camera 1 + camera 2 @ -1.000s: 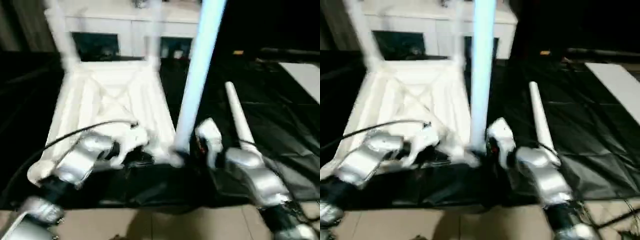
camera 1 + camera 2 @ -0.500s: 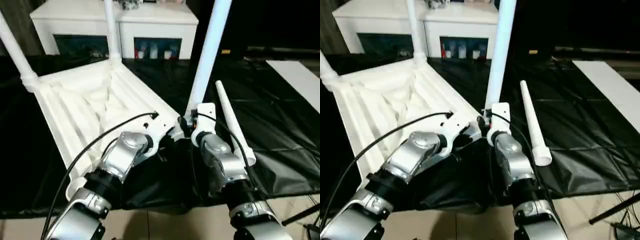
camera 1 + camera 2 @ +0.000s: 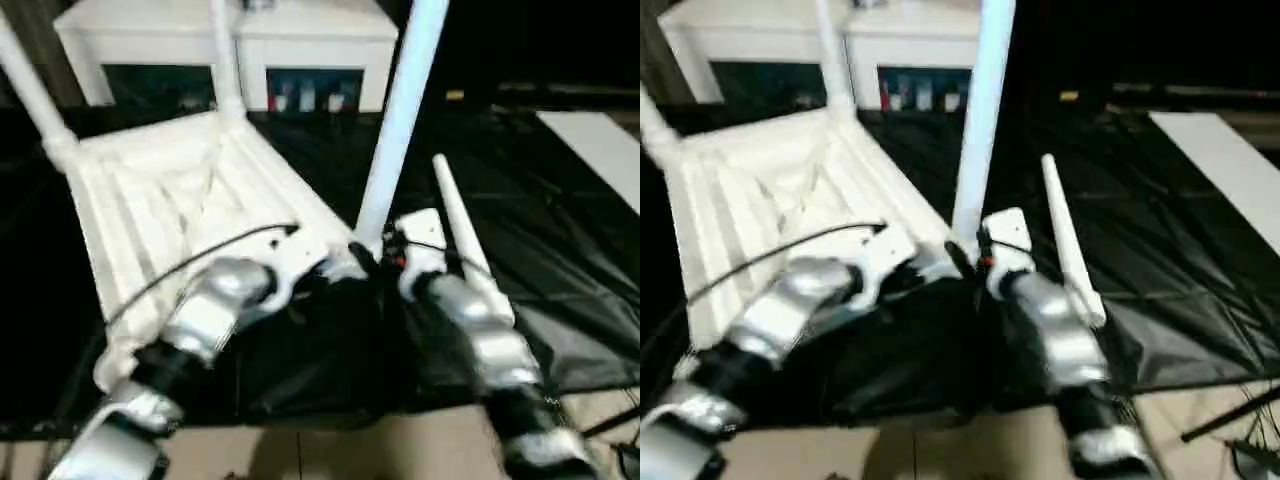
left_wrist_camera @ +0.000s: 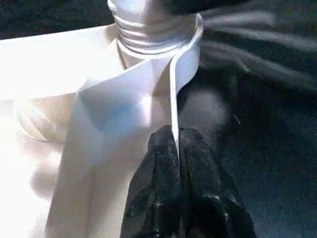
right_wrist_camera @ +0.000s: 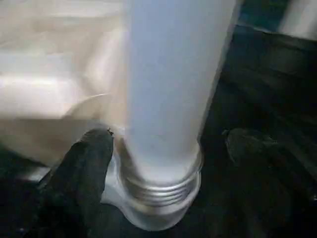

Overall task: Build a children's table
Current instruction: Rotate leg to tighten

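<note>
The children's table lies upside down on black cloth, its ribbed white top facing up. Two legs stand in the far corner sockets. A third leg stands upright in the near right socket, its threaded base showing. A fourth leg lies loose on the cloth to the right. My left gripper is shut on the top's thin rim beside that socket. My right gripper is open, with one finger beside the leg's base and the other finger standing apart from it.
A white cabinet with glass doors stands behind the table. A white board lies at the far right on the black cloth. The cloth ends near me at a tiled floor. A black cable runs over my left forearm.
The whole picture has shifted with the camera. Both grippers stay at the near right corner. My right forearm now angles further out to the right.
</note>
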You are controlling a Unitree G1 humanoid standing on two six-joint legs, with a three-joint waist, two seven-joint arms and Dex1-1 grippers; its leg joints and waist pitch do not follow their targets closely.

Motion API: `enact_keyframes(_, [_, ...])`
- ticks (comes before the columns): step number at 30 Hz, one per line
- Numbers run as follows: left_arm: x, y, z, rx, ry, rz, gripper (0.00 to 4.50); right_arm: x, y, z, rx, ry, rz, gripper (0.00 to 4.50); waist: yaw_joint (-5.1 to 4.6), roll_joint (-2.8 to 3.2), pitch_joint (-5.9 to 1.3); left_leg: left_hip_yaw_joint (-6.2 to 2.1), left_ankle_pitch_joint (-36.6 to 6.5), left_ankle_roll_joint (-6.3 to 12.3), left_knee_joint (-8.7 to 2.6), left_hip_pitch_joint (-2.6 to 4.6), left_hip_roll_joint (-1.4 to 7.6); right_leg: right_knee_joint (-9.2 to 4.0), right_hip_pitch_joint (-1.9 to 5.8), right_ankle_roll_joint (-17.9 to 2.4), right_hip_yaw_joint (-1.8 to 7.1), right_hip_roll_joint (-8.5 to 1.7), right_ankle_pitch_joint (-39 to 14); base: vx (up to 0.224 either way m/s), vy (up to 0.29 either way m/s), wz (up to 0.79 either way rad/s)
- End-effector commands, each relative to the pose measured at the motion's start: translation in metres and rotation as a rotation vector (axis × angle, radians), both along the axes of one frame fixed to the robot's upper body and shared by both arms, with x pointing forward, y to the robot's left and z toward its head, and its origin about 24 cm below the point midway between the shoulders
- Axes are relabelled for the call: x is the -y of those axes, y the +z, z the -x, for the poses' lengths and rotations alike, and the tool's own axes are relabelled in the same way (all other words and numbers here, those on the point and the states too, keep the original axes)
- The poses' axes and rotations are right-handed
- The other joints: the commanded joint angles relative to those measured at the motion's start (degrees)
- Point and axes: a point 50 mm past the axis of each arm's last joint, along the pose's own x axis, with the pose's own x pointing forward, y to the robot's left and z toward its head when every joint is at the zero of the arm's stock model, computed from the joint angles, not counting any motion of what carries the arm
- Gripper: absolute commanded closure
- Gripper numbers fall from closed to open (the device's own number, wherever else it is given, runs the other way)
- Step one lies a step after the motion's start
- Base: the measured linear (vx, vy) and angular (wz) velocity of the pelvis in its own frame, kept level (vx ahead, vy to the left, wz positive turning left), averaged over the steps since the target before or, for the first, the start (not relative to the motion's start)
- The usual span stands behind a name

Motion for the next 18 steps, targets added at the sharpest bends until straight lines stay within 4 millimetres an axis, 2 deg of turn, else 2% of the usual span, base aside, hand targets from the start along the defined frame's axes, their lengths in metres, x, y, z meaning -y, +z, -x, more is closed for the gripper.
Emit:
enact_keyframes(1, [-0.001,-0.003,0.016,-0.067,-0.166,-0.002,4.50,0.002,0.007,0.015,-0.004,0.213,0.020,0.53,0.35,0.51,-3.10,-0.99,-13.44,1.44,-4.22,0.55,2.84,-4.18,2.71,-11.28,2.60,-4.14,-8.10,0.000,0.000,0.00])
enact_keyframes(2, [-0.004,-0.002,0.020,-0.087,-0.218,-0.001,4.50,0.005,0.008,0.021,-0.016,0.276,0.037,0.53,0.63,0.55,-3.13,-0.97,-13.15,1.72,-4.14,0.56,3.05,-3.95,2.91,-11.69,2.60,-4.20,-7.07,0.000,0.000,0.00])
enact_keyframes(4, [-0.008,-0.002,0.029,-0.124,-0.304,-0.010,4.50,0.009,0.009,0.028,-0.036,0.362,0.058,0.53,0.74,0.52,-3.05,-0.87,-12.88,2.28,-4.17,0.67,2.99,-3.98,2.86,-12.37,2.56,-4.14,-6.72,0.000,0.000,0.00])
enact_keyframes(5, [-0.013,0.001,0.038,-0.170,-0.417,-0.028,4.50,0.013,0.009,0.036,-0.074,0.454,0.071,0.53,0.93,0.46,-2.93,-0.75,-13.28,2.54,-4.23,0.80,3.07,-4.10,2.68,-12.78,2.59,-4.20,-7.71,0.000,0.000,0.00])
enact_keyframes(7, [-0.013,0.002,0.039,-0.177,-0.423,-0.025,4.50,0.013,0.009,0.037,-0.080,0.472,0.077,0.53,1.15,0.50,-2.95,-0.80,-13.70,2.29,-4.28,0.91,3.17,-4.05,2.69,-12.91,2.60,-4.28,-8.79,0.000,0.000,0.00])
enact_keyframes(9, [-0.013,0.004,0.040,-0.183,-0.434,-0.020,4.50,0.012,0.008,0.038,-0.090,0.503,0.084,0.53,1.50,0.69,-2.69,-0.57,-15.72,1.37,-4.33,1.51,3.28,-4.41,1.95,-13.17,2.69,-4.20,-11.33,0.000,0.000,0.00])
enact_keyframes(11, [-0.013,0.004,0.040,-0.186,-0.440,-0.020,4.50,0.011,0.008,0.039,-0.098,0.521,0.086,0.53,1.76,0.67,-2.70,-0.76,-16.55,0.40,-4.52,1.38,3.34,-4.38,2.21,-12.83,2.69,-4.32,-12.78,0.000,0.000,0.00])
enact_keyframes(12, [-0.013,0.004,0.040,-0.190,-0.445,-0.025,4.50,0.010,0.008,0.040,-0.103,0.534,0.094,0.53,2.04,0.37,-2.72,-0.78,-16.56,0.08,-4.54,1.38,3.35,-4.28,2.22,-12.41,2.70,-4.39,-13.27,0.000,0.000,0.00])
enact_keyframes(15, [-0.017,0.004,0.039,-0.192,-0.435,-0.038,4.50,0.009,0.006,0.042,-0.125,0.569,0.107,0.53,2.21,0.35,-2.76,-0.75,-16.18,-0.03,-4.50,1.31,3.21,-4.33,2.28,-11.70,2.75,-4.40,-13.35,0.000,0.000,0.00])
enact_keyframes(16, [-0.018,0.005,0.038,-0.190,-0.437,-0.045,4.50,0.008,0.005,0.043,-0.140,0.593,0.111,0.68,2.26,0.30,-2.76,-0.76,-15.80,0.03,-4.48,1.18,3.14,-4.31,2.38,-11.50,2.77,-4.43,-13.34,0.000,0.000,0.00])
enact_keyframes(17, [-0.018,0.005,0.038,-0.189,-0.435,-0.045,4.50,0.008,0.004,0.044,-0.144,0.598,0.118,0.87,2.39,-0.08,-2.86,-0.80,-15.02,0.31,-4.39,1.09,3.15,-4.18,2.52,-11.32,2.76,-4.57,-13.29,0.000,0.000,0.00])
enact_keyframes(18, [-0.018,0.005,0.038,-0.189,-0.435,-0.045,4.50,0.008,0.004,0.044,-0.144,0.598,0.120,0.89,2.44,0.04,-2.84,-0.79,-14.20,0.41,-4.38,0.99,3.15,-4.19,2.51,-11.22,2.75,-4.56,-12.94,0.000,0.000,0.00])
